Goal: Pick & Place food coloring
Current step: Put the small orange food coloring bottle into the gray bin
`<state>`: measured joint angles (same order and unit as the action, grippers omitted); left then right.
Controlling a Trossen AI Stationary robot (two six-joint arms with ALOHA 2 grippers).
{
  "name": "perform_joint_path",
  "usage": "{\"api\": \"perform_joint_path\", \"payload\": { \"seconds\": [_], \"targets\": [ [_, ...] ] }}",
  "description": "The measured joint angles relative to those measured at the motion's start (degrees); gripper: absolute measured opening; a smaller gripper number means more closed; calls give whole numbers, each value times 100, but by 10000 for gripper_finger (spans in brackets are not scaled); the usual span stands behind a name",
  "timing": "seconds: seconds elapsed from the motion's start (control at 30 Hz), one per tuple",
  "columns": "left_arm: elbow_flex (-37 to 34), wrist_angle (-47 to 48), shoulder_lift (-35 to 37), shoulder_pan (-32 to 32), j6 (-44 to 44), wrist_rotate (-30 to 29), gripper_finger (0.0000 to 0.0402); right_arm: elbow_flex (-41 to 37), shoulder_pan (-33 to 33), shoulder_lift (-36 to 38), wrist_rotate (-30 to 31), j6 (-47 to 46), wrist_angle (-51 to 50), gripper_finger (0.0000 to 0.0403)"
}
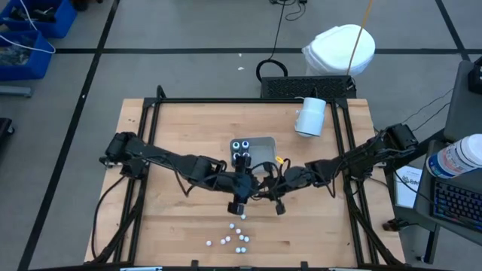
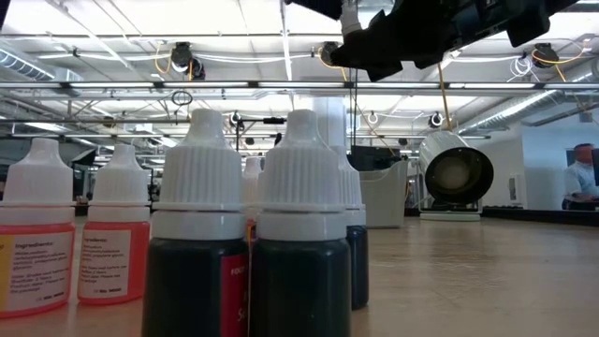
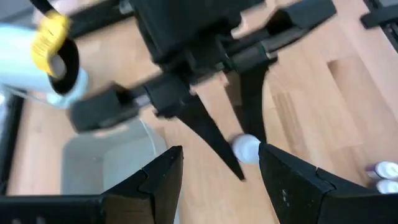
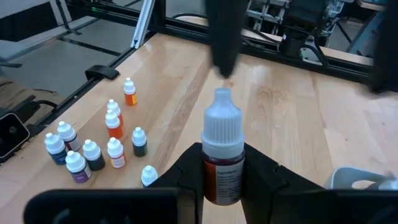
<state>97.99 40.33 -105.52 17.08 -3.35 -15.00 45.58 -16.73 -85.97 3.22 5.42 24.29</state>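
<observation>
While the right gripper [image 4: 222, 180] pinched a white-capped red food-coloring bottle [image 4: 222, 155] upright between its fingers, we counted four bottles [image 1: 241, 149] in the grey tray [image 1: 262, 147] beyond it; the remainder [image 4: 93, 149] stood loose ahead. The left gripper [image 3: 217, 168], spread, waited just beside it.

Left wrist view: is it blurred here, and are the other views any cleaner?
Left wrist view: motion-smeared across the right pincer and its white-capped bottle. Right wrist view: held bottle sharp, arm above it blurred. Low view: ceiling lights glare behind the near bottles. High view: even, crisp.
</observation>
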Motion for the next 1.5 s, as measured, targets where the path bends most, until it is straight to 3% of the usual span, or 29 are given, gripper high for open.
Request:
{"api": "perform_joint_path", "payload": {
  "seconds": [0.37, 0.97, 1.07, 1.33, 1.5],
  "targets": [
    [-1, 28, -1, -8, 352, 166, 214, -2, 197, 0, 15, -5, -13, 63],
    [-8, 39, -318, -85, 22, 38, 210, -9, 208, -2, 275, -20, -101, 63],
    [-8, 35, -318, -94, 3, 37, 181, -9, 208, -2, 278, -21, -101, 63],
    [-8, 16, -317, -104, -88, -19, 52, -9, 208, -4, 278, -27, -104, 64],
    [-8, 27, -316, -104, -166, -17, 50, -9, 208, -4, 278, -29, -105, 64]
  ]
}}
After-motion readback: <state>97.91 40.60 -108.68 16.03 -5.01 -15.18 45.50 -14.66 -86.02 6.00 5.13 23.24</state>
